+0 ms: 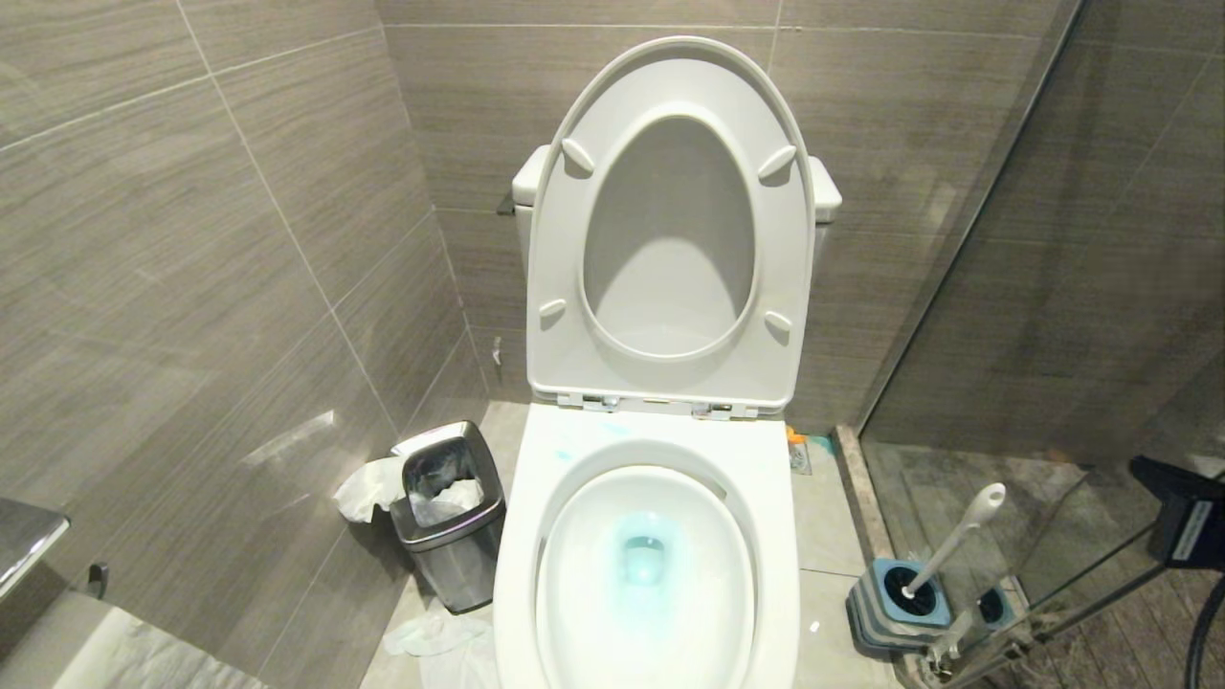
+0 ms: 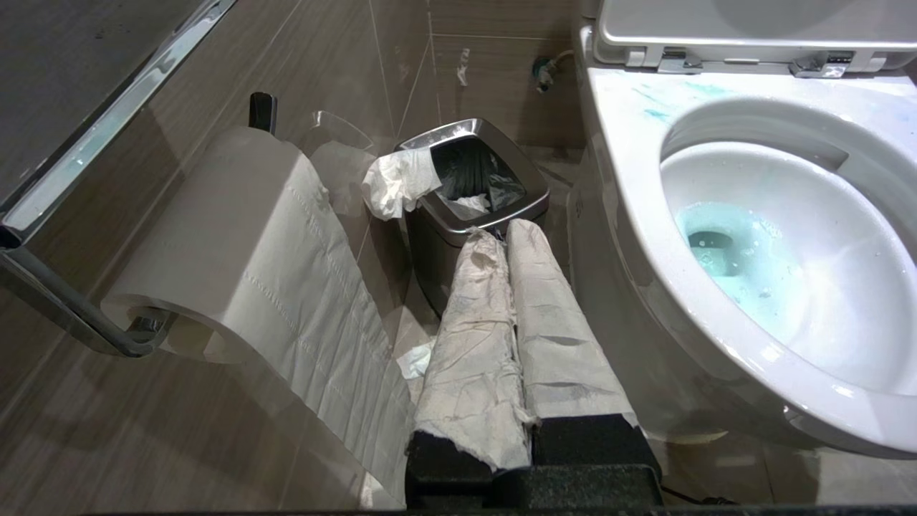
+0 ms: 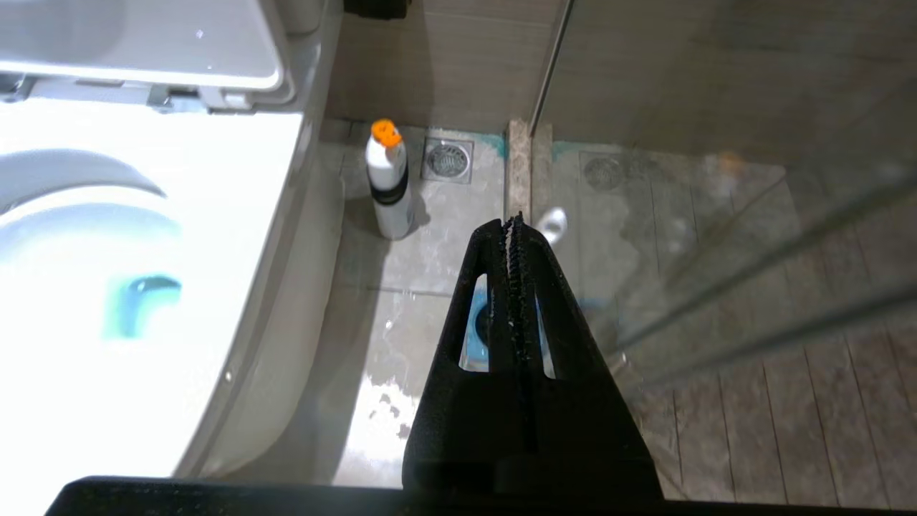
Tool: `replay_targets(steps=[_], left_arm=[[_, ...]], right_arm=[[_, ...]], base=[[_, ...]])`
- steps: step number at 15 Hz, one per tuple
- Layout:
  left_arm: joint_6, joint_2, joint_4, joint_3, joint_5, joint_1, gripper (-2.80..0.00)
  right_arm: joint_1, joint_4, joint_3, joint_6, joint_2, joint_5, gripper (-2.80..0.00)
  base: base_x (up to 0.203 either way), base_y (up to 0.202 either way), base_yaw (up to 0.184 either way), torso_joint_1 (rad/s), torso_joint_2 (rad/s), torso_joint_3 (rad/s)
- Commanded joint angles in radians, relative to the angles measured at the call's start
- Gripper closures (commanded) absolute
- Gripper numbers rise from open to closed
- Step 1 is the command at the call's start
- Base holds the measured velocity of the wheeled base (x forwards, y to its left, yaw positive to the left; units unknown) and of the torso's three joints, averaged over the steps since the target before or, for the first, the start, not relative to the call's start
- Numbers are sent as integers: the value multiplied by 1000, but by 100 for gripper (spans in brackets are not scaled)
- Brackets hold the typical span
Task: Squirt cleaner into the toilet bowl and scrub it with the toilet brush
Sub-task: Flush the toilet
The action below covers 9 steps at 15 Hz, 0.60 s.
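The white toilet bowl (image 1: 771,498) stands with seat and lid raised. Turquoise cleaner (image 1: 643,557) tints the water at its drain, and streaks of it (image 2: 673,94) mark the back rim. To the bowl's right the toilet brush (image 1: 953,544) leans in its grey-and-blue base (image 1: 895,605). My right gripper (image 3: 516,223) hangs shut and empty above that base. The brush's rounded handle tip (image 3: 553,223) lies just beyond and beside its fingertips, apart from them. My left gripper (image 2: 501,235), its fingers wrapped in paper, is shut on nothing. It is short of the bin, between the paper roll and the bowl.
A steel waste bin (image 1: 450,522) with paper stands left of the bowl, and tissue lies on the floor. A white bottle with an orange cap (image 3: 389,183) stands by a floor drain (image 3: 447,159). A glass shower partition (image 1: 967,239) is on the right. A paper roll (image 2: 236,244) hangs on the left wall.
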Motion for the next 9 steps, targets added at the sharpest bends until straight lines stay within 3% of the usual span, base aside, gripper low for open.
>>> replay_targets(steps=[1,6,9], left_arm=[[0,0,-1,0,-1,0,0],[0,1,0,0,0,0,0],[0,0,0,0,1,0,0]], right_arm=[[1,37,47,0,-179,1,0],[1,86,142,-1,-434,35,0],[1,228,149,2,-630,51,0]], base=[[0,0,0,0,0,0],[0,0,0,0,0,0],[0,0,0,0,0,0]])
